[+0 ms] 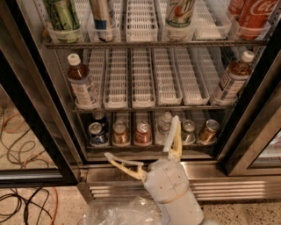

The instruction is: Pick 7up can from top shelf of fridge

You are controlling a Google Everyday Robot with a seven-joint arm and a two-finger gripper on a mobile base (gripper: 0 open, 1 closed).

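Observation:
The 7up can [180, 13], white with a green-and-red "7", stands in a white lane tray on the top shelf [145, 44] of the fridge [39, 114], a little right of centre; its top is cut off by the frame edge. My gripper [141, 138] is low in front of the fridge's steel base, far below the can. It is open and empty, with one finger [123, 165] pointing left and the other finger [172, 136] pointing up over the bottom rack.
The top shelf also holds a dark green can [63, 15], a blue-and-white can [102, 15] and a red Coca-Cola can [259, 13]. Brown bottles [82, 85] stand on the middle rack and small cans [120, 132] on the bottom. Cables [22, 145] lie on the floor and a plastic bag [118, 213] below.

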